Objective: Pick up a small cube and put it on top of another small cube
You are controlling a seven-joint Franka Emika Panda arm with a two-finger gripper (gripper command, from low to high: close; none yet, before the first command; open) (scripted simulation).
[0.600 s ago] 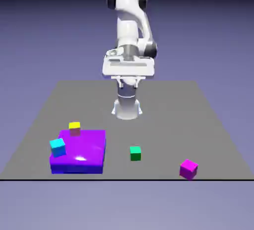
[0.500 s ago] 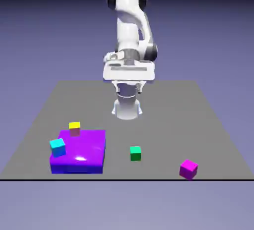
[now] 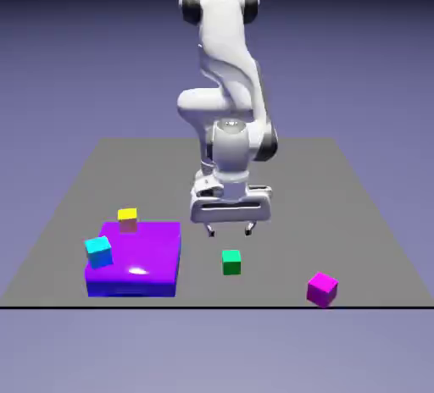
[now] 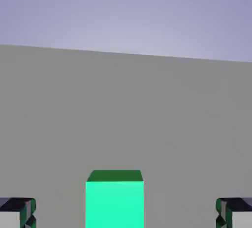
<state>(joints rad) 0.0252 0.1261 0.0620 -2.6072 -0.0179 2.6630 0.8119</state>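
Tool hovers open above the grey table.

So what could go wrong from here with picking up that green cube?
The green cube sits nearer one fingertip of the open end effector, so closing might nudge it sideways. Later, the cyan cube on the purple block might get bumped on the way to the yellow cube.
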